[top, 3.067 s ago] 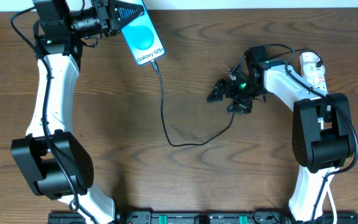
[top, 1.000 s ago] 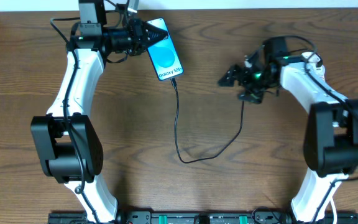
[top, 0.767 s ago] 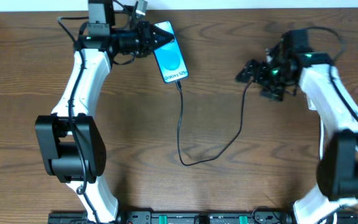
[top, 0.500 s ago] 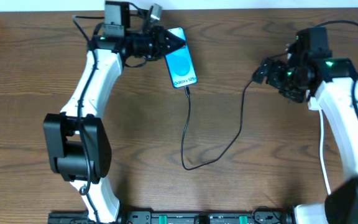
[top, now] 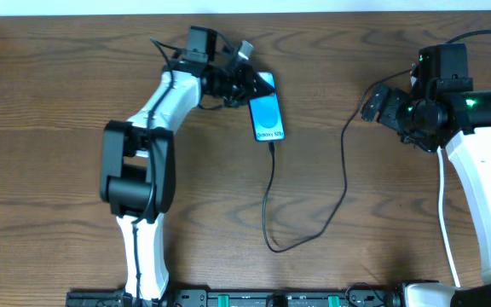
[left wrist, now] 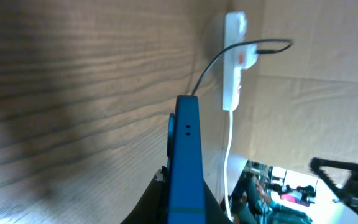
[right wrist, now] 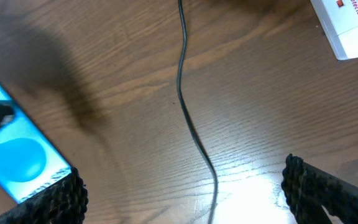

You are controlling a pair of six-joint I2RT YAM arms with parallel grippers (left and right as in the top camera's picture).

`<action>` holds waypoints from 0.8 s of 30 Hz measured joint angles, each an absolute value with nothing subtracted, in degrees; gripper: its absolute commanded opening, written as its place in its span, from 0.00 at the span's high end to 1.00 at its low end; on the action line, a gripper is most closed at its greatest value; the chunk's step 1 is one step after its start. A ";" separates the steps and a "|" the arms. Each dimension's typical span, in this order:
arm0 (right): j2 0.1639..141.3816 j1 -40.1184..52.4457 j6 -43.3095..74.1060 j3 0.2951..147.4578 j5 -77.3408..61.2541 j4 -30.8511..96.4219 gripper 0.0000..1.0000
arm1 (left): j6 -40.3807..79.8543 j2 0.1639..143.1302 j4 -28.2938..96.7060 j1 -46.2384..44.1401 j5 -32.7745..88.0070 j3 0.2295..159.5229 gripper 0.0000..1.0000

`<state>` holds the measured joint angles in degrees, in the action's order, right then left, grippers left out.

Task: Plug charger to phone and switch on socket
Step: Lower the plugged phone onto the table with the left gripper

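Clamps the phone (top: pixel 267 118) with the left gripper (left wrist: pixel 184 196), fingers closed on the handset's two faces at its 12 o'clock end. Finds that phone just toward 12 o'clock from the middle of the wooden table (top: pixel 75 102), blue screen facing up in the overhead view. Shows the charger (right wrist: pixel 180 56) leaving the phone's 6 o'clock end, dropping toward 6 o'clock, looping and climbing toward 2 o'clock. Spreads the right gripper (right wrist: pixel 185 186) wide at 2 o'clock, nothing between its fingers, the cable running across the wood beneath. Places the socket (left wrist: pixel 234 62) past the phone at 1 o'clock in the left wrist view, white cord (left wrist: pixel 229 155) trailing toward 6 o'clock. Can tell that the charger's far end sits in it.
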<state>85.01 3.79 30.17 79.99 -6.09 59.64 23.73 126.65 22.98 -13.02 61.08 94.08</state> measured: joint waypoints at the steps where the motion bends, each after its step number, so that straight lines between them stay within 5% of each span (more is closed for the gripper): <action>1: 85.01 3.79 30.17 79.99 -5.93 59.68 0.01 | 23.73 127.35 22.98 -13.47 61.08 94.08 0.93; 24: 85.01 3.81 30.17 79.99 -5.26 60.20 0.01 | 28.42 132.46 23.00 -20.84 50.41 94.08 0.92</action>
<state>85.01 3.81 30.17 79.99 -5.26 60.20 28.42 132.46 23.00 -20.84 50.41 94.08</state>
